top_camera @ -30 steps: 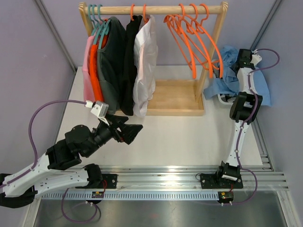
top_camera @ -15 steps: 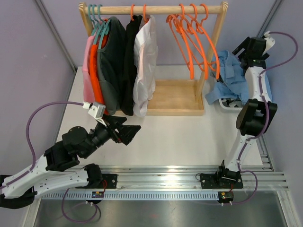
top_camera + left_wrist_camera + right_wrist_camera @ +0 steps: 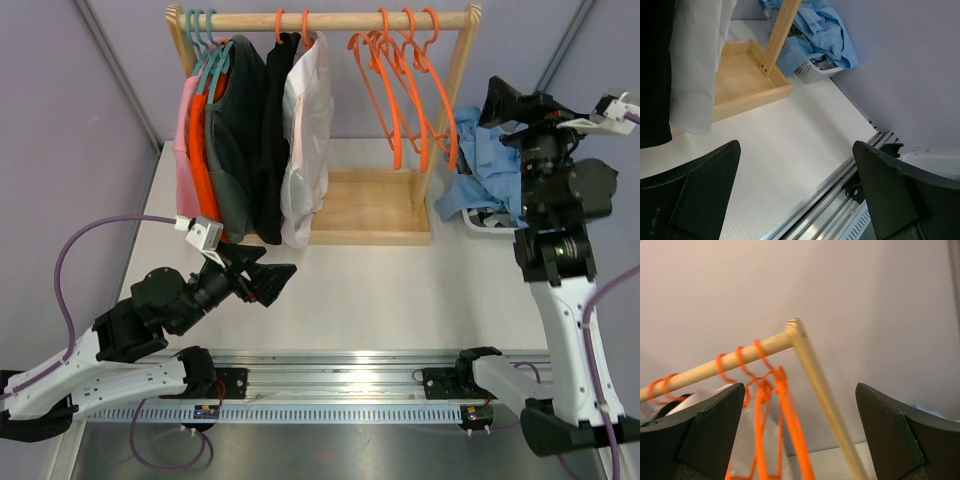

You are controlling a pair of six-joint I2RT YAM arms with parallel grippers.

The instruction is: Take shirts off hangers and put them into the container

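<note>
On the rack's left half hang the shirts: pink [image 3: 184, 150], orange [image 3: 200, 140], dark grey [image 3: 238, 120], black [image 3: 272, 140] and white [image 3: 306, 130]. Several bare orange hangers [image 3: 400, 90] hang on the right half, also seen in the right wrist view [image 3: 782, 410]. A light blue shirt [image 3: 487, 165] lies heaped over the white container [image 3: 482, 219] right of the rack. My right gripper [image 3: 497, 102] is open and empty, raised above the container and facing the hangers. My left gripper [image 3: 276, 283] is open and empty, well above the table below the white shirt [image 3: 695, 55].
The rack has a wooden rod [image 3: 330, 20], a slanted right post [image 3: 445, 110] and a flat wooden base [image 3: 370, 205]. A metal rail [image 3: 350, 375] runs along the near table edge. Purple walls close in left, right and behind.
My right gripper opened, let go of the light blue shirt in the container, and rose up and back, turning toward the hangers. The left arm barely shifted.
</note>
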